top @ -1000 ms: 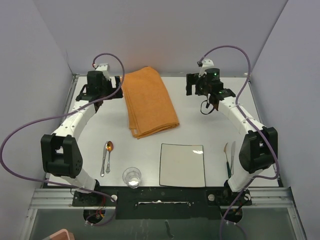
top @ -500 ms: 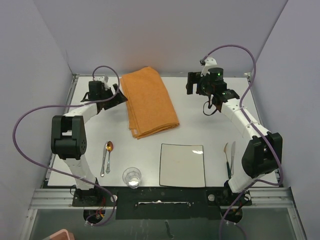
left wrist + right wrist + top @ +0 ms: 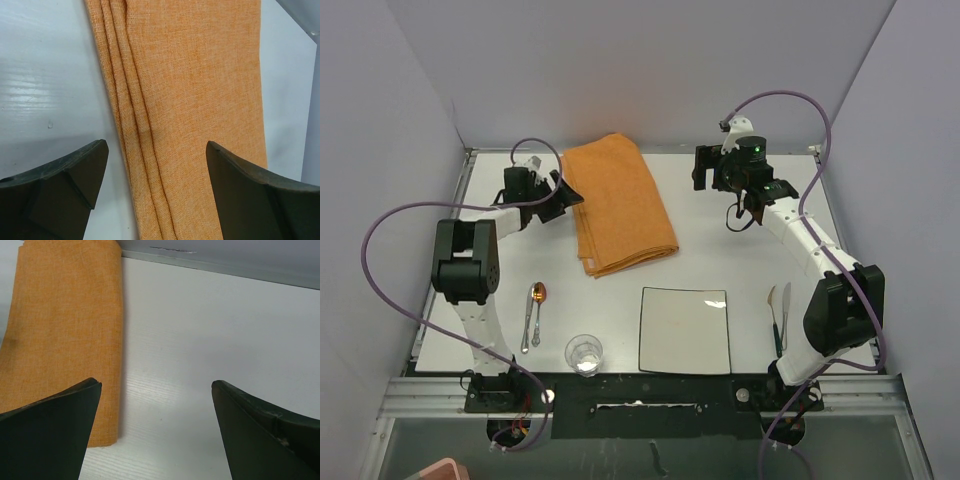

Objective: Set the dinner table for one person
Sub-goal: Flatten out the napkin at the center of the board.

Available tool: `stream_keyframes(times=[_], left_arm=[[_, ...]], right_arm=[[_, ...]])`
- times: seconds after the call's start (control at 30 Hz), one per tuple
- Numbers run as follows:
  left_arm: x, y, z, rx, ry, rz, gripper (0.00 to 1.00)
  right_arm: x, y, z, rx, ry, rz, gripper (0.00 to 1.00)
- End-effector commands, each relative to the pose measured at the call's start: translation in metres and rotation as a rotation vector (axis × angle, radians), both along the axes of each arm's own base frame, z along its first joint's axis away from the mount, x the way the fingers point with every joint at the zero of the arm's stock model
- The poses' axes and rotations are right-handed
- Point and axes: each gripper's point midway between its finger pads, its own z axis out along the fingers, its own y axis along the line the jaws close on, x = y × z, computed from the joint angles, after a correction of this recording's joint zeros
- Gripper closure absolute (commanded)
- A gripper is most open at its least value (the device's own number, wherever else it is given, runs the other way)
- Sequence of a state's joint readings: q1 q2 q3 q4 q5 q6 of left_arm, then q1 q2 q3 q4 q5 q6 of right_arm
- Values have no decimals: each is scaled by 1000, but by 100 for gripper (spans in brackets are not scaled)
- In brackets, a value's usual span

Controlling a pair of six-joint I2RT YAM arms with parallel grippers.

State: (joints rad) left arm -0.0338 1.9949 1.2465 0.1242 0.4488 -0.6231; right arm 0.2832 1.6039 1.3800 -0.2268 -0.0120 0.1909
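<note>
The dinner table [image 3: 720, 250] is a large white tabletop. A folded orange cloth [image 3: 618, 205] lies on it at the back, left of the middle. My left gripper [image 3: 564, 198] is low at the cloth's left edge. In the left wrist view it [image 3: 156, 150] is open and straddles the layered folded edge of the cloth [image 3: 190, 85], one finger over the table and one over the fabric. My right gripper [image 3: 703, 170] hovers at the back right, open [image 3: 156, 387] over bare table, with the cloth's [image 3: 65, 325] right edge beside its left finger.
A square white plate [image 3: 685, 330] sits near the front, with a clear glass [image 3: 584, 354] to its left. A spoon [image 3: 537, 300] and another utensil lie further left. Cutlery [image 3: 780, 312] lies right of the plate. Grey walls enclose the table.
My left arm has folded back and its gripper has swung right onto the cloth's left edge, jaws narrowing a little. The right gripper has hardly moved.
</note>
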Motion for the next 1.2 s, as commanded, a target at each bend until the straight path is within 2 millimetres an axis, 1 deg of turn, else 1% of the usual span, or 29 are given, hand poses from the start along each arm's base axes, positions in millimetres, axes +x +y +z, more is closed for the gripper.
stream_keyframes(times=[0.0, 0.13, 0.27, 0.43, 0.53, 0.57, 0.63, 0.67, 0.7, 0.77, 0.87, 0.93, 1.03, 1.17], left_arm=[[19, -6, 8, -33, -64, -15, 22], [18, -5, -5, -29, -47, -13, 22], [19, -11, -16, -54, -34, -16, 22], [23, -27, -23, -70, -26, -39, 24], [25, -39, -24, -83, -29, -56, 26], [26, -42, -25, -91, -27, -60, 28], [26, -49, -24, -103, -30, -69, 36], [26, -52, -24, -110, -33, -76, 42], [26, -56, -23, -116, -35, -85, 54], [24, -62, -19, -129, -40, -104, 73], [24, -67, -7, -145, -65, -130, 100], [24, -68, 10, -142, -92, -141, 100], [26, -70, 39, -121, -130, -154, 100], [31, -79, 90, -69, -199, -190, 100]], right_arm=[[1, 3, 31, 18, -80, 10, 2], [3, 3, 29, 18, -72, 9, 2], [2, 4, 25, 17, -64, 14, 2], [3, 6, 18, 21, -47, 16, 2], [3, 9, 7, 37, -18, 17, 2], [2, 10, 1, 42, -4, 16, 2], [3, 12, -10, 54, 27, 14, 2], [2, 13, -16, 62, 43, 13, 2], [3, 14, -24, 67, 63, 15, 1], [2, 18, -34, 80, 91, 16, 1], [1, 20, -47, 91, 125, 10, 0], [1, 21, -54, 89, 141, 9, 0], [-2, 22, -65, 81, 164, 10, 0], [-8, 24, -81, 67, 191, 21, 0]])
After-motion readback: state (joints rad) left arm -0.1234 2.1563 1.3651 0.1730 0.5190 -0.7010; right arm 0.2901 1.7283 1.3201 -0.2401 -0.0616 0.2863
